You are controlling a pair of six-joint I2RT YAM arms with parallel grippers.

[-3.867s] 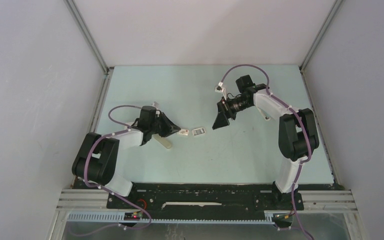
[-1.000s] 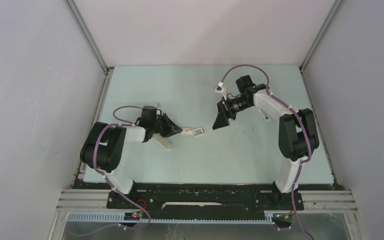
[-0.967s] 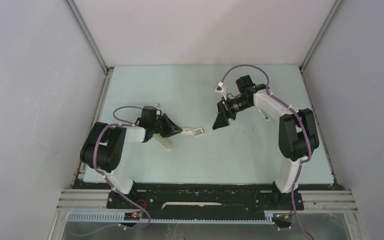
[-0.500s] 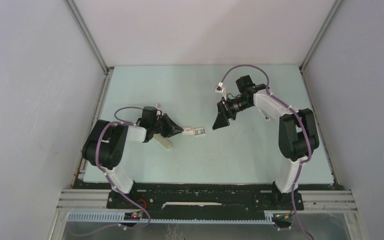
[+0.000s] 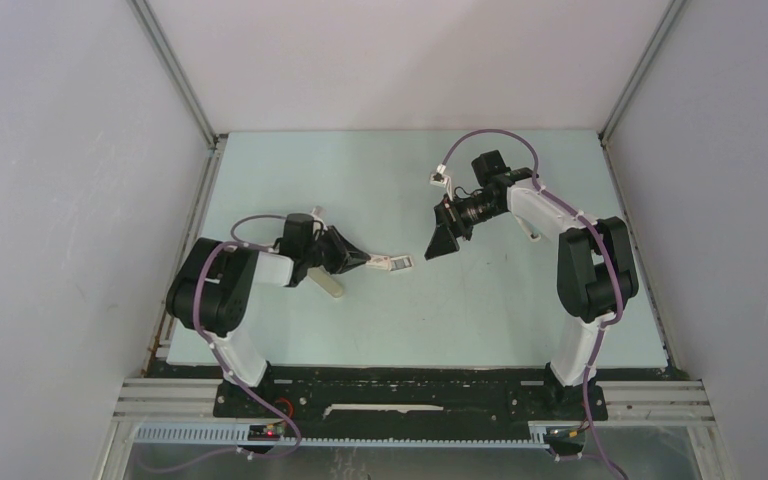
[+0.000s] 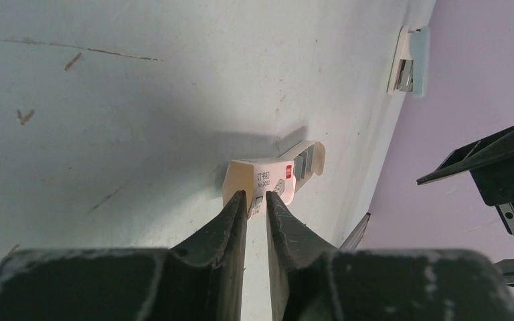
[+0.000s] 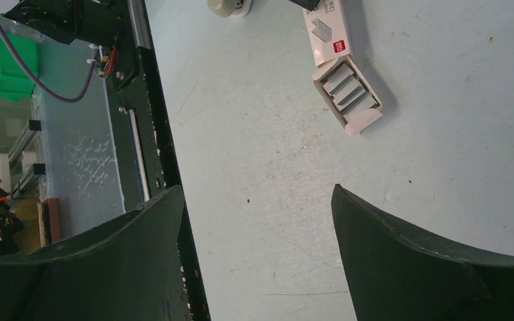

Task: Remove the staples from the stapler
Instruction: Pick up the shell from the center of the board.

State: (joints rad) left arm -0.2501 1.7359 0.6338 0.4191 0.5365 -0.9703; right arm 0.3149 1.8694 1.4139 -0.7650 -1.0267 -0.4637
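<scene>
Left gripper (image 6: 255, 198): low over the table (image 5: 480, 320), jaws only a thin slit apart. The tips rest against the near end of the white staple-box sleeve (image 6: 260, 182). The sleeve is wider than the slit. Cannot tell whether any part of it is pinched.

The sleeve lies flat, red logo up. Its open tray (image 7: 365, 119) lies at the sleeve's far end, at a slight angle to it and touching.

Staples (image 7: 345, 90): silvery-grey strips side by side in the tray, mid-table between the two grippers.

Right gripper (image 7: 255, 194): held above the table to the right of the tray and apart from it. Jaws are spread wide with nothing between them.

A cream oblong object (image 5: 328, 285) lies on the table just beside the left gripper, on its near side.
</scene>
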